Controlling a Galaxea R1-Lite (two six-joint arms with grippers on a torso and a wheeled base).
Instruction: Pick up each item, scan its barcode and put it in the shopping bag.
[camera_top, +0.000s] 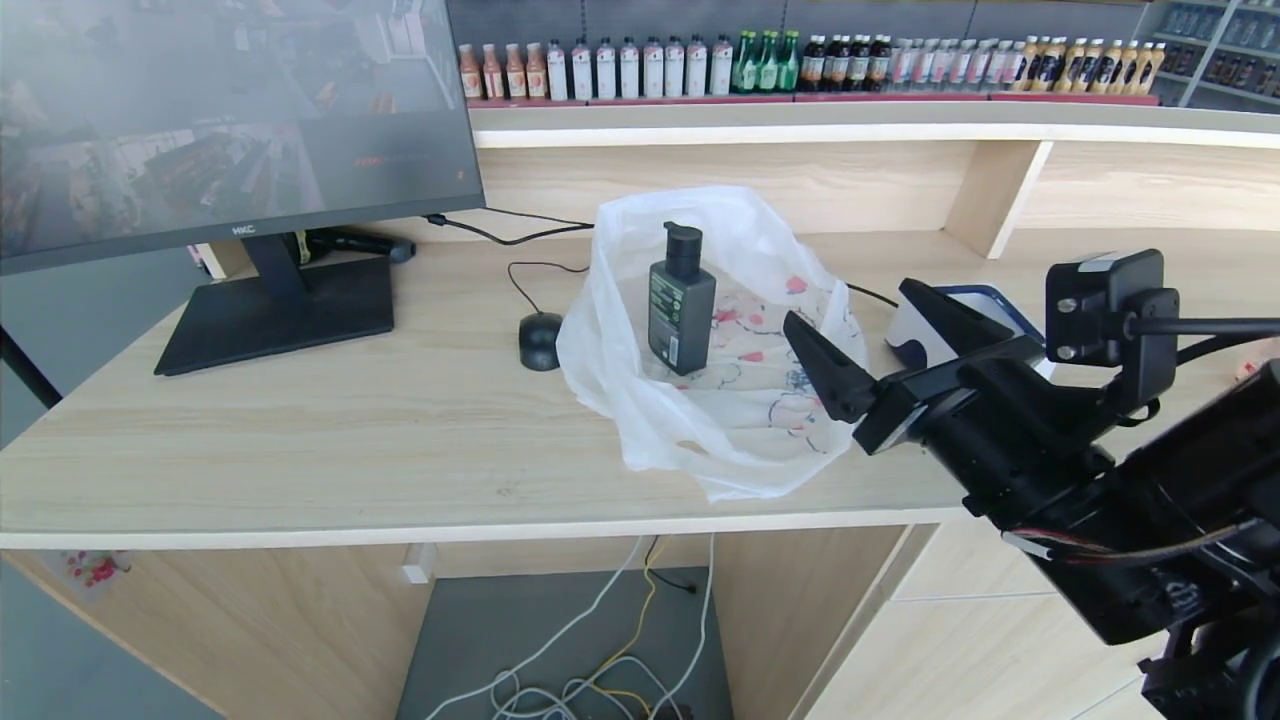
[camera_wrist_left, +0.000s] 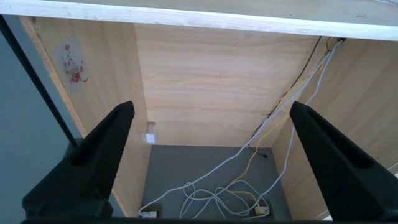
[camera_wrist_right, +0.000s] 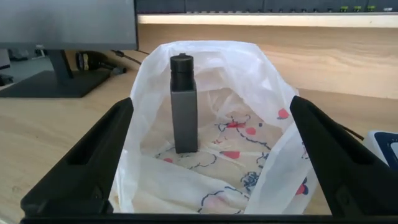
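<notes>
A dark grey pump bottle (camera_top: 681, 300) stands upright inside the white plastic shopping bag (camera_top: 700, 430) in the middle of the counter. My right gripper (camera_top: 880, 340) hovers just right of the bag, open and holding nothing, its fingers pointing toward the bag. From the right wrist the bottle (camera_wrist_right: 184, 106) shows beyond the open right gripper (camera_wrist_right: 211, 106), with the bag (camera_wrist_right: 273, 112) spread around it. My left gripper (camera_wrist_left: 212, 112) is open and holds nothing, below the counter's front edge, facing the hollow under the desk.
A monitor (camera_top: 230, 110) on a black stand occupies the counter's left, a black mouse (camera_top: 540, 340) lies beside the bag. A white and blue device (camera_top: 985, 305) sits behind my right gripper. Cables (camera_wrist_left: 224, 186) lie under the desk. Bottles line the back shelf (camera_top: 800, 65).
</notes>
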